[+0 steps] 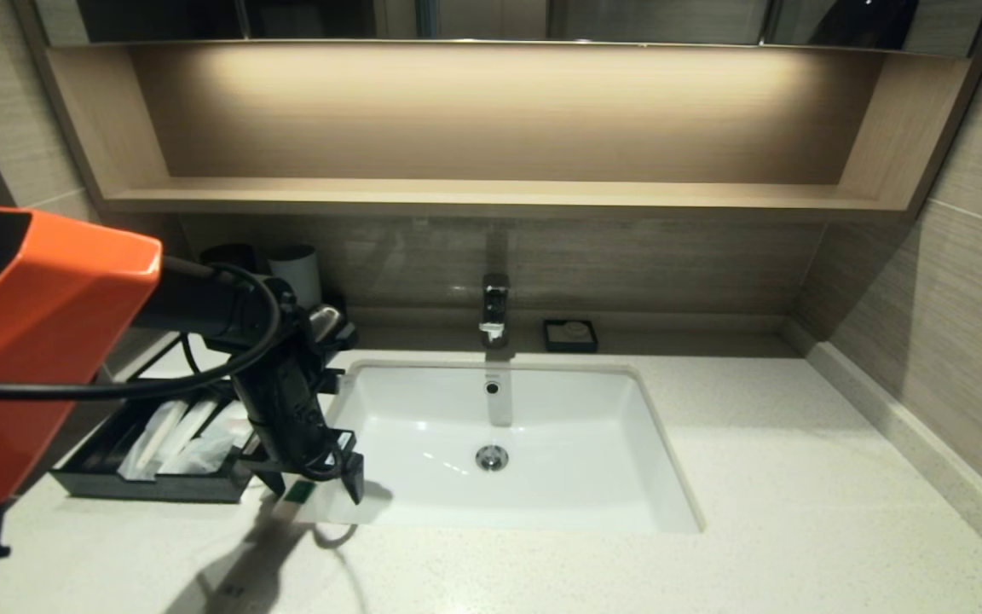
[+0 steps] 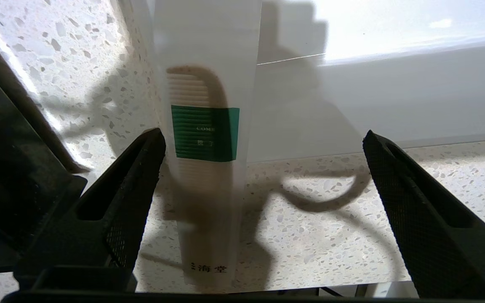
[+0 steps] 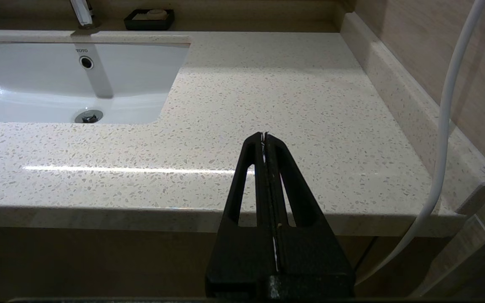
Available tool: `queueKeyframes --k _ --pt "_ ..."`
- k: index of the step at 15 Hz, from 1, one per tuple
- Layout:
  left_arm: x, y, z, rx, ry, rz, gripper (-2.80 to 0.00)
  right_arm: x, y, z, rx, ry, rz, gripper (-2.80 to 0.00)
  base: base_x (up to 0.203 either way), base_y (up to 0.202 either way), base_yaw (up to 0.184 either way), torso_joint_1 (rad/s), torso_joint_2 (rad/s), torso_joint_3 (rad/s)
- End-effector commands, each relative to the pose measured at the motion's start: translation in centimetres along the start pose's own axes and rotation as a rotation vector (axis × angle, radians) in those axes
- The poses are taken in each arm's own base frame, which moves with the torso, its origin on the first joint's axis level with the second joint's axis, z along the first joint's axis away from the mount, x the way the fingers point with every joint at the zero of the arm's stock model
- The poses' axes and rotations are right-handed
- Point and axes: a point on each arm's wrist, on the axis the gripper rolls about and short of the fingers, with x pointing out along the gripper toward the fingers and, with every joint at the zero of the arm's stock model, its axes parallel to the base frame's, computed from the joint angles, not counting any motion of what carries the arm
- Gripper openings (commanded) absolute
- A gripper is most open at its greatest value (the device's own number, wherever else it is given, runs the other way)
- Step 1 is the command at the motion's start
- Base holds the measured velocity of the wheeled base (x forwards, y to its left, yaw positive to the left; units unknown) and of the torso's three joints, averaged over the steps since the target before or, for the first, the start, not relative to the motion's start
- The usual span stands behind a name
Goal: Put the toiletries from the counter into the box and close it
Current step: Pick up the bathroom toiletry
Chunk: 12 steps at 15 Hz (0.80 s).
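One of the toiletries (image 2: 205, 134), a comb in a translucent wrapper with a green label, lies on the counter (image 1: 755, 477) at the sink's near left corner, one end reaching over the basin. My left gripper (image 2: 263, 134) hangs open just above it, and the packet lies between the fingers, close to one fingertip (image 2: 152, 147). In the head view the green label (image 1: 300, 489) shows under the left gripper (image 1: 314, 490). The box (image 1: 146, 486) stands left of it with its black drawer pulled out, and wrapped packets (image 1: 171, 439) lie inside. My right gripper (image 3: 264, 135) is shut and empty near the counter's front right edge.
The white sink (image 1: 542, 512) fills the counter's middle, with a faucet (image 1: 495, 309) and a small black soap dish (image 1: 570, 334) behind it. A black cup (image 1: 231, 256) and a white cup (image 1: 297, 271) stand at the back left. A wooden shelf (image 1: 491, 194) runs above.
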Motion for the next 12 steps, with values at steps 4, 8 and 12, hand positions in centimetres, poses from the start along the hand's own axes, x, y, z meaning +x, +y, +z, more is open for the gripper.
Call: queueKeyframes --k 4,8,12 --pt "-0.03 -0.35 -0.20 0.005 0.009 -0.004 0.00 0.00 0.00 -0.03 0.000 -0.001 0.000 -2.80 0.000 0.000 0.000 0.000 0.00 0.000" --pt "-0.14 -0.52 -0.26 0.007 0.008 -0.006 0.00 0.01 0.00 -0.03 0.000 0.001 0.000 -2.80 0.000 0.000 0.000 0.000 0.00 0.000" --pt "0.02 -0.46 -0.15 0.006 0.007 -0.004 0.00 0.00 0.00 -0.04 0.000 -0.001 0.000 -2.80 0.000 0.000 0.000 0.000 0.00 0.000"
